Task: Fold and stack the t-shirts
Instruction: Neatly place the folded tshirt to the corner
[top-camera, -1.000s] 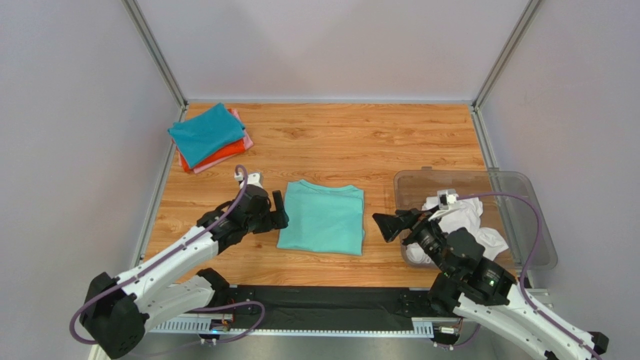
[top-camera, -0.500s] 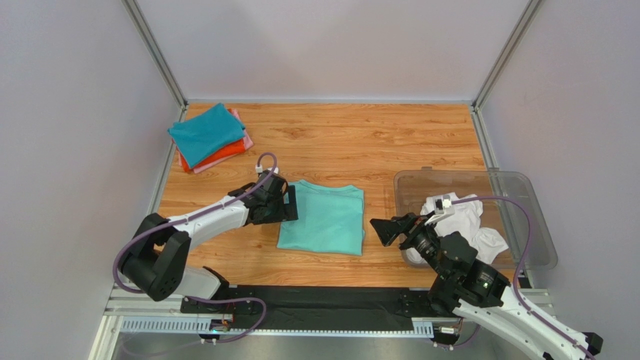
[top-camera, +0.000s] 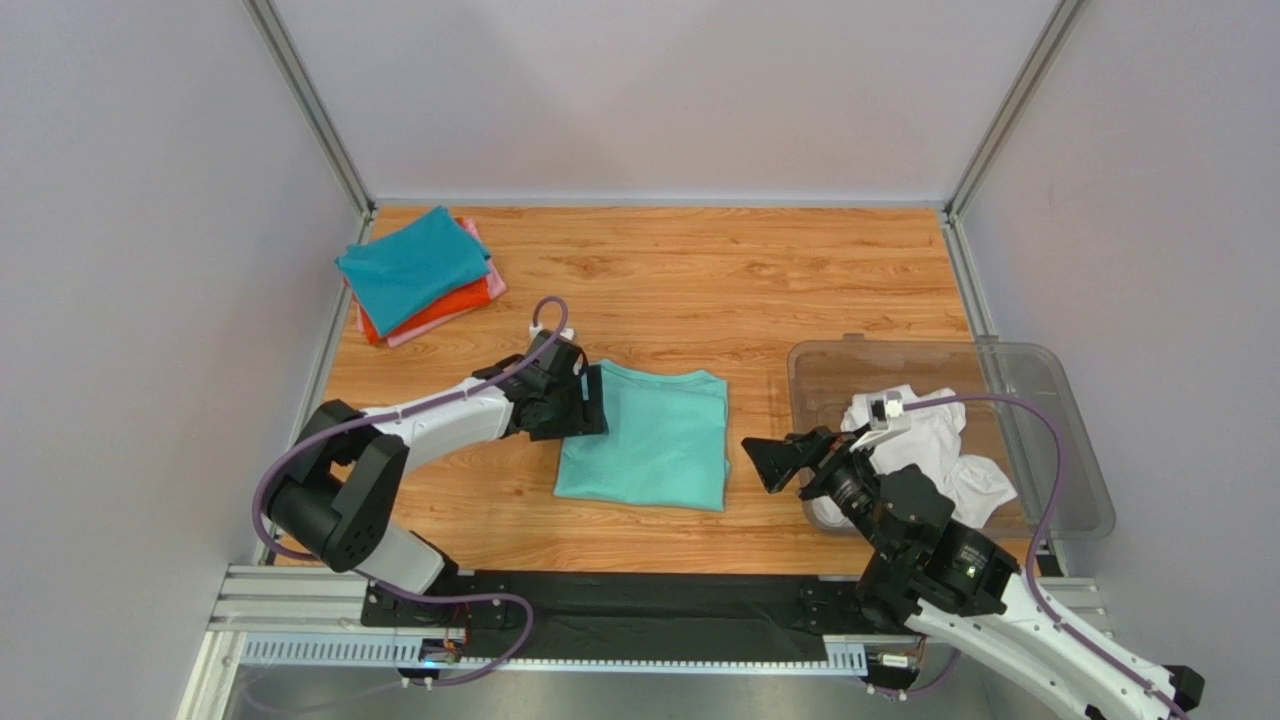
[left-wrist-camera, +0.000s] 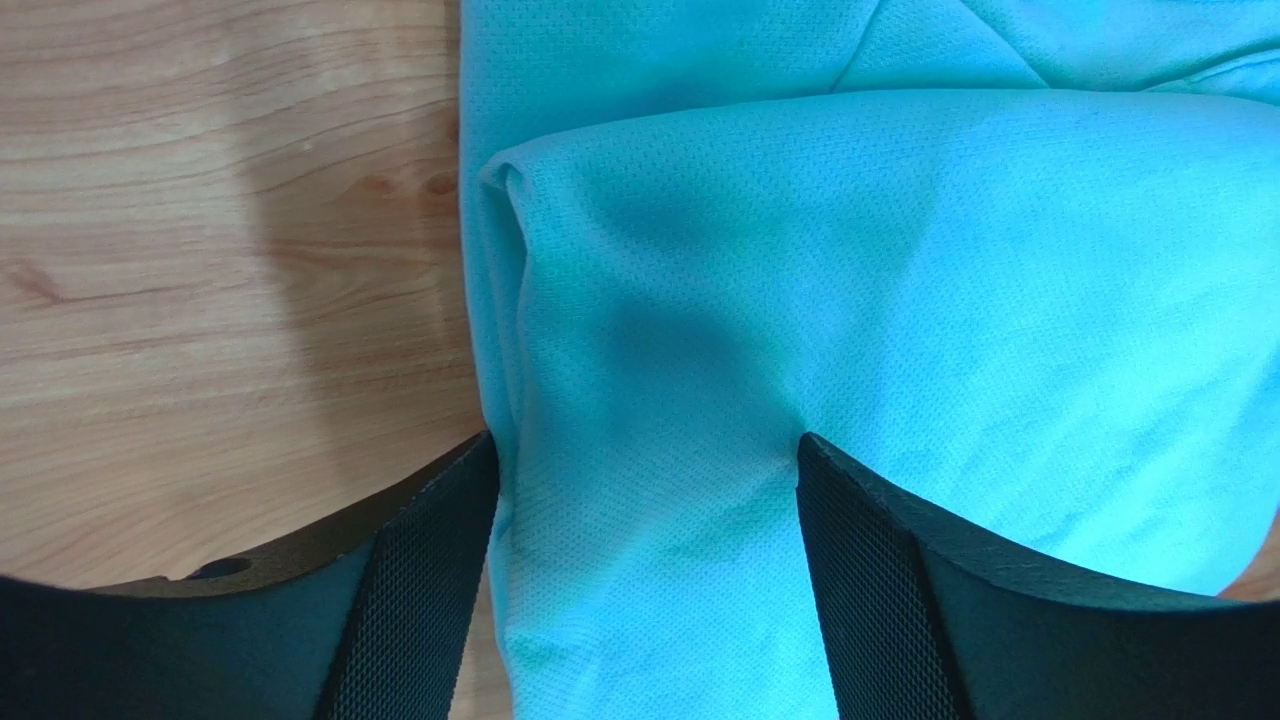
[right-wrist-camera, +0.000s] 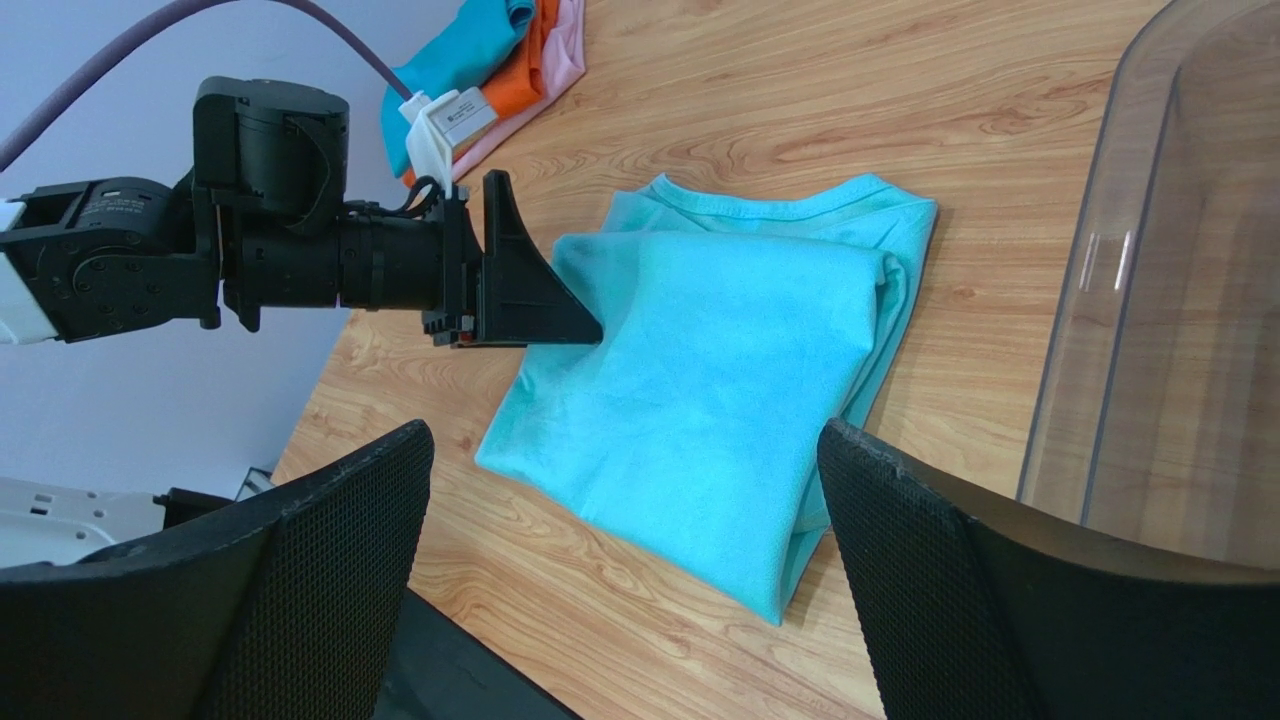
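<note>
Nearest us, the right gripper (top-camera: 769, 459) hangs with jaws spread wide and empty, just right of the folded mint-green shirt (top-camera: 649, 438) mid-worktop (top-camera: 721, 285). The left gripper (left-wrist-camera: 646, 465) is at that shirt's left edge, jaws open astride the cloth. Far left, a teal-blue shirt (top-camera: 409, 266) tops the stack.

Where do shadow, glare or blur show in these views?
Left wrist: soft shadow on the wooden tabletop beside the mint-green cotton t-shirt, weave sharp. Right wrist: white glare streaks on the wall of the clear plastic bin. Top external: evenly lit, no blur.
</note>
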